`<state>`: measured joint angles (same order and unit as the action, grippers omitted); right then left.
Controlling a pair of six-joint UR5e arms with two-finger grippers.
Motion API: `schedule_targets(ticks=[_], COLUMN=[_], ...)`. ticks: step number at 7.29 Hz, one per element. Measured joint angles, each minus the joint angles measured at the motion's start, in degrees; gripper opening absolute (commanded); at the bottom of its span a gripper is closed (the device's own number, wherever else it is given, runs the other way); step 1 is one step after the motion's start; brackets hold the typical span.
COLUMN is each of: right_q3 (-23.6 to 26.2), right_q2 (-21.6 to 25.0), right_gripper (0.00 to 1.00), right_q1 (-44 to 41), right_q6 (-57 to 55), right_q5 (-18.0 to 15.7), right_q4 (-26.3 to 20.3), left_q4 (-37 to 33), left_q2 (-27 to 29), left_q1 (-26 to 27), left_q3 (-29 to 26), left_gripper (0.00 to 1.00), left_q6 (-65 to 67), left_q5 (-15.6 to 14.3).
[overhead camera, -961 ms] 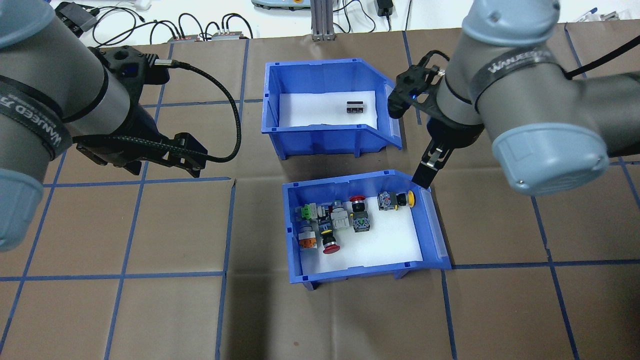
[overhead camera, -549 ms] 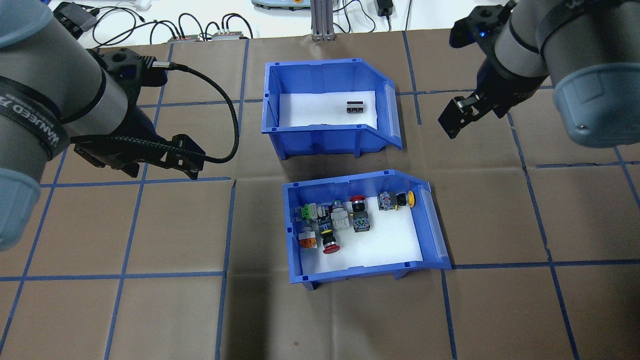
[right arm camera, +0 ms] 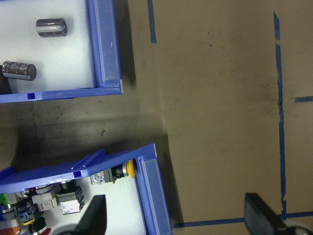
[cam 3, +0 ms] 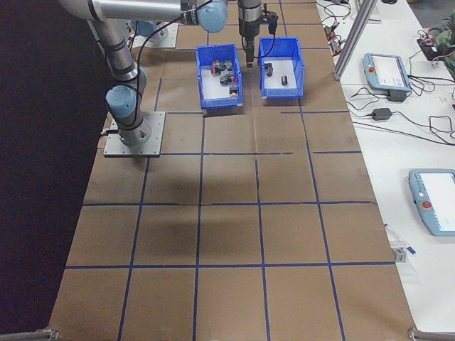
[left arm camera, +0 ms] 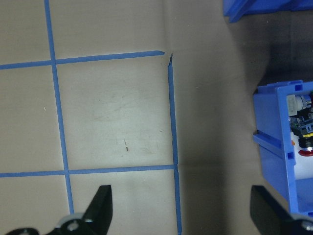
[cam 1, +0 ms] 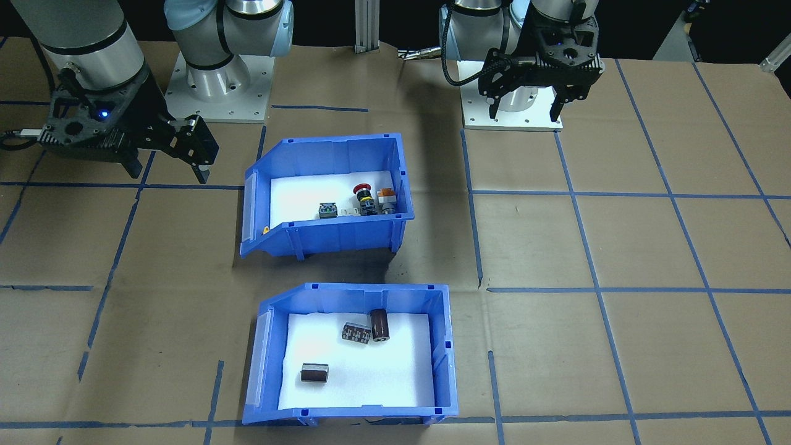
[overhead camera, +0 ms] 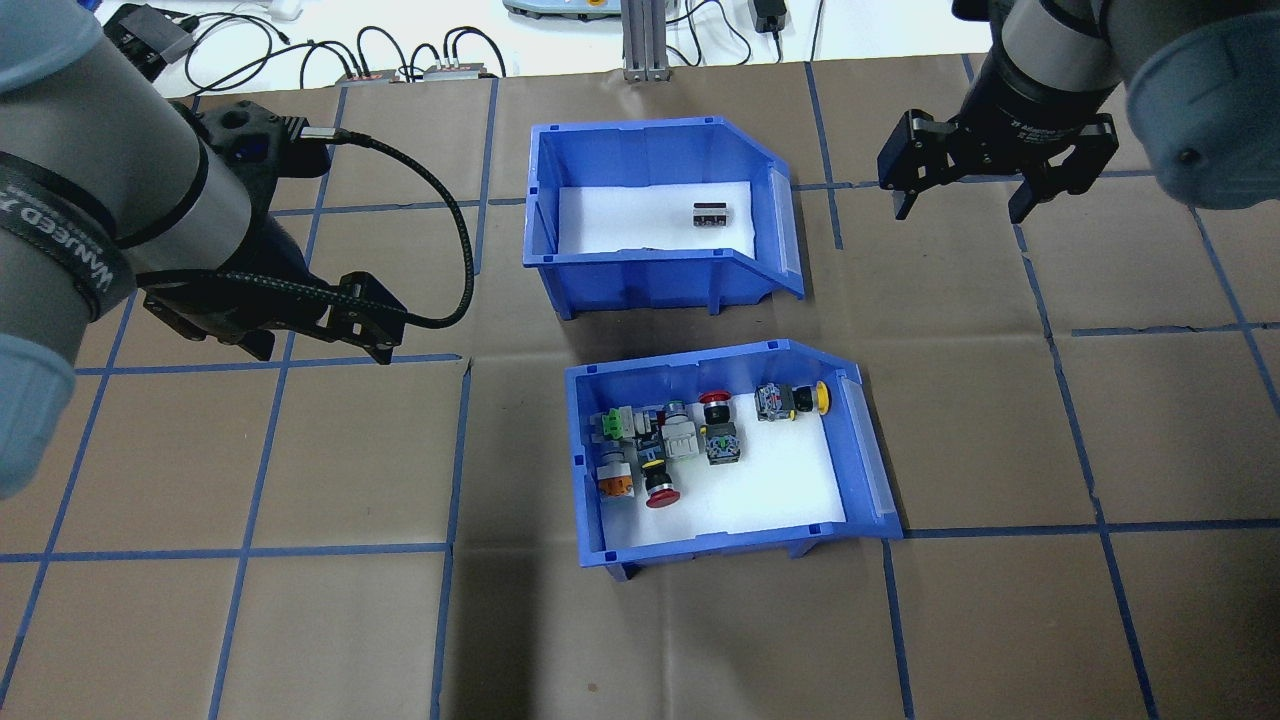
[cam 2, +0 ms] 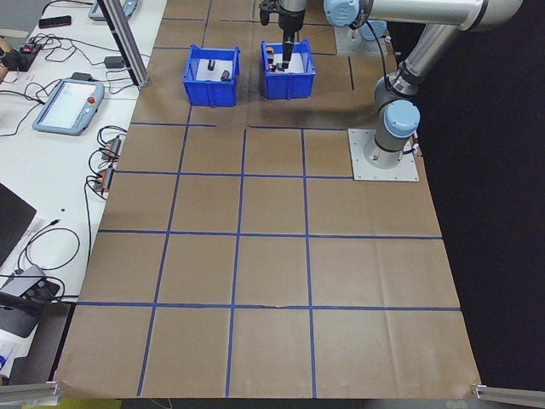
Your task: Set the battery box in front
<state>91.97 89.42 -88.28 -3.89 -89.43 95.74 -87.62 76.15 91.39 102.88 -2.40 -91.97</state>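
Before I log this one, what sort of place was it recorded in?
Most likely a robotics lab workbench: a paper-covered table gridded with blue tape, two arms bolted on base plates, and teach pendants with loose cabling on the side bench.

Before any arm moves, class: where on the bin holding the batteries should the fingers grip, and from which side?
Grip the battery box by a thin upright side wall, coming from above. The right gripper hangs open nearby; the rim stands exposed.

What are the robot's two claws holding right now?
Nothing. The left gripper and the right gripper are both open and empty, hanging over bare table away from the two blue bins.
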Motion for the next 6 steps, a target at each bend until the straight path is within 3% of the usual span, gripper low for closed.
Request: schedule_targets(ticks=[3, 6], right_q3=[-0.20, -0.42], right_q2=[-0.71, -0.89], right_gripper=[1.00, 1.00], right_q1=[-1.18, -1.35], right_q6=[-0.66, -0.68], right_q5=[-0.38, -0.67], right_q4=[-0.26, -0.21], left_q4=[0.02, 0.31], left_q2=[-1.00, -0.26], left_q1=[0.11, 0.03], left_q3=[0.11, 0.33], left_gripper=[0.99, 0.99], left_q6=[0.20, 0.31], left_q5=[-2.14, -2.17])
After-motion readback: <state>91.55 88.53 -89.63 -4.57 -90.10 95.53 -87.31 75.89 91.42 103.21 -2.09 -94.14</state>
